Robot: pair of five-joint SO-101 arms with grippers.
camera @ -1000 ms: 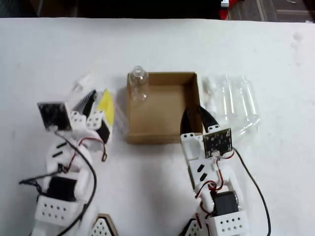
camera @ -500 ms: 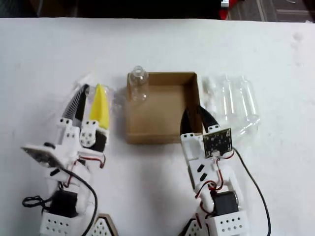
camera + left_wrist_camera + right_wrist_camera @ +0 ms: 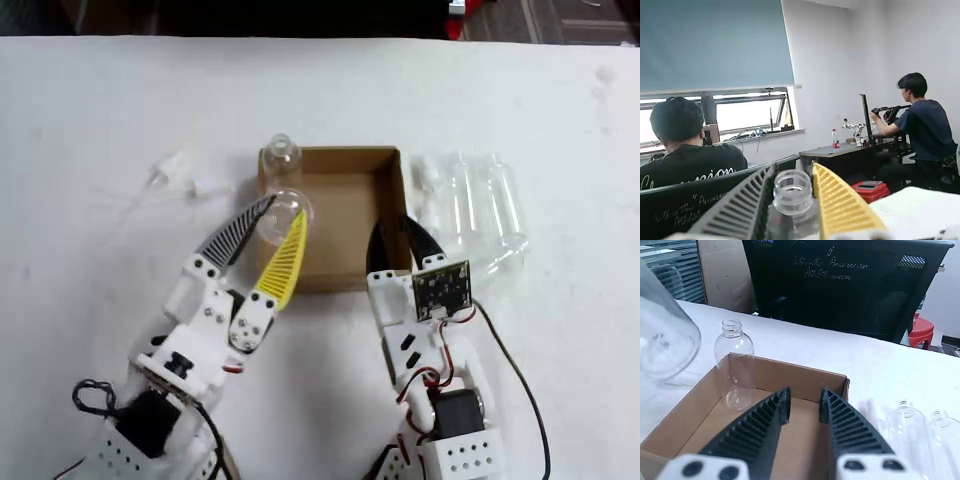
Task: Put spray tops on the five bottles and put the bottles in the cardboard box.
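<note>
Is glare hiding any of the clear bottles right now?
High view: the clear plastic bottles lying right of the brown cardboard box wash into the bright white table. Right wrist view: the upright clear bottle shows plainly against cardboard.

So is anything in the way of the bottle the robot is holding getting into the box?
Nothing visible blocks it. The left gripper holds the bottle above the cardboard box's left wall. A second bottle stands in the far left corner and the right gripper hovers over the near right edge; the floor between is bare.
</note>
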